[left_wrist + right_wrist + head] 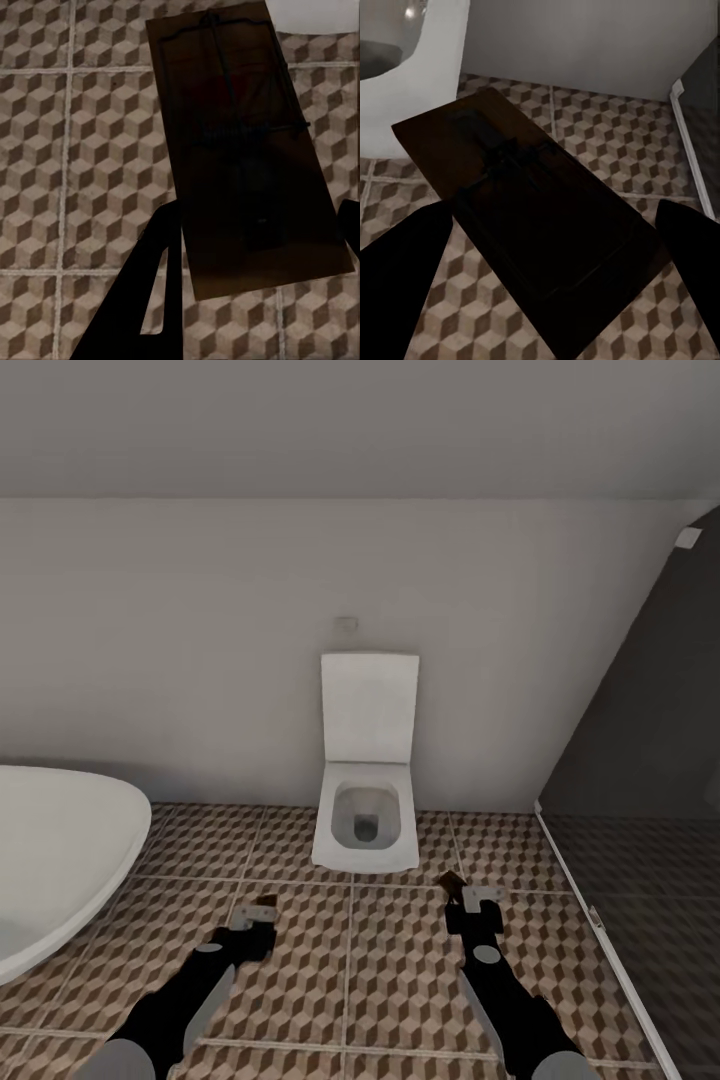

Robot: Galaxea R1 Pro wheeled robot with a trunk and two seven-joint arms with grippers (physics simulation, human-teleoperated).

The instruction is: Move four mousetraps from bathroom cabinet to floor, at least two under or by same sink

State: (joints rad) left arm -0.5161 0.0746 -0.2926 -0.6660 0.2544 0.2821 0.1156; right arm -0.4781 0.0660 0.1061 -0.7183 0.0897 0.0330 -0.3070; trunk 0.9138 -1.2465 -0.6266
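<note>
My left gripper point(256, 913) is shut on a mousetrap point(264, 901), held low over the bathroom floor point(390, 960). In the left wrist view that dark wooden mousetrap point(240, 142) with its wire bar sits between the two fingers point(161, 285) above the cube-pattern tiles. Further right, my right gripper point(465, 901) is shut on a second mousetrap point(450, 883) near the toilet's front corner. The right wrist view has this mousetrap point(532, 217) lying flat between the fingers point(397, 255). The cabinet and the sink are out of view.
A white toilet point(367, 800) stands against the wall straight ahead. A white oval bathtub point(50, 850) fills the left side. A dark glass shower screen point(640, 760) with a white floor rail closes off the right.
</note>
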